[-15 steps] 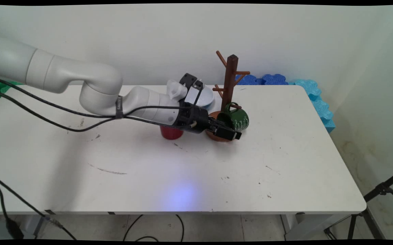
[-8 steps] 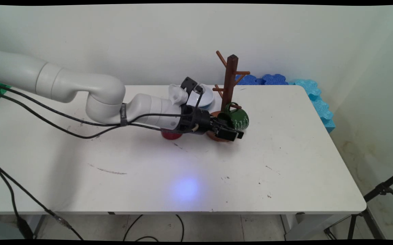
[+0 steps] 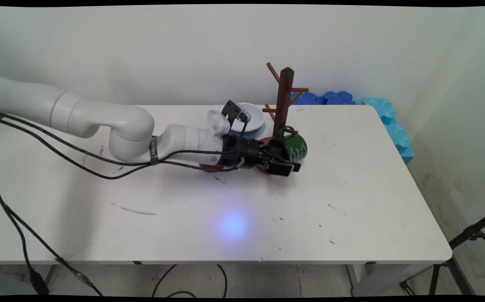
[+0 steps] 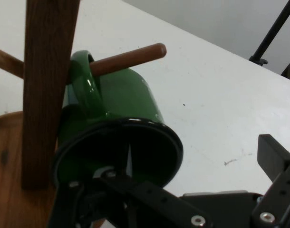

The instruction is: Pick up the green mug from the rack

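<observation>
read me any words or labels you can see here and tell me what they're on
White lettering on the side of the green mug: several lines, too small to read.
Small print on the dark strap round the arm: too small and sideways to read.
Nothing readable in the hand view, where the mug hangs by its handle on a peg of the wooden mug tree.
No other text shows.

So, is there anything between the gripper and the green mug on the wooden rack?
Nothing visible. The open gripper is right at the green mug's mouth; the rack's post stands beside the mug, not between them.
</observation>
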Motion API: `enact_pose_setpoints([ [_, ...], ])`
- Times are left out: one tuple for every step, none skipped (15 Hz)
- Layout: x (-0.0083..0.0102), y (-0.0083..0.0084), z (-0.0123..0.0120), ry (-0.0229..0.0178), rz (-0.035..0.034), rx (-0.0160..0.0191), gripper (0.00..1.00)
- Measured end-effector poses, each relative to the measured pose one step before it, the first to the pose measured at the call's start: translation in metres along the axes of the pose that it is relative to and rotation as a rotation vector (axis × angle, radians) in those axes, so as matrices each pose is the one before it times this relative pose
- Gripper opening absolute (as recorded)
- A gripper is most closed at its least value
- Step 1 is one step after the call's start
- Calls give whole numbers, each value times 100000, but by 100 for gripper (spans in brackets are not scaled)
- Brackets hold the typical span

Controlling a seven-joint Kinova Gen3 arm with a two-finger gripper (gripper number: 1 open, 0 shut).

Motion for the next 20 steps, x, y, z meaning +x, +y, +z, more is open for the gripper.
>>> enact_pose_setpoints([
  [-259, -96, 150, 676, 413, 131, 100],
  [-215, -57, 140, 541, 346, 31, 100],
  [-235, -67, 149, 604, 376, 65, 100],
  [-205, -66, 180, 612, 396, 18, 100],
  [-168, -74, 162, 495, 355, 79, 100],
  [-199, -109, 187, 523, 359, 185, 100],
  [-166, -100, 161, 453, 315, 148, 100],
  [-188, -99, 182, 486, 327, 128, 100],
  [-178, -80, 170, 481, 310, 62, 100],
  [-132, -36, 209, 481, 322, -107, 100],
  [-83, -22, 160, 452, 251, -74, 100],
  [-86, -7, 193, 470, 289, -97, 100],
  [-72, 17, 188, 395, 255, -36, 100],
  [-51, -2, 164, 299, 193, 48, 100],
  [-63, -2, 186, 271, 169, 77, 100],
  [-51, -4, 183, 238, 179, 81, 100],
  [-53, 8, 142, 136, 100, 34, 100],
  [-60, 3, 149, 145, 96, 93, 100],
  [-71, 1, 119, 80, 117, 152, 0],
  [-58, -9, 90, 47, 143, 159, 0],
])
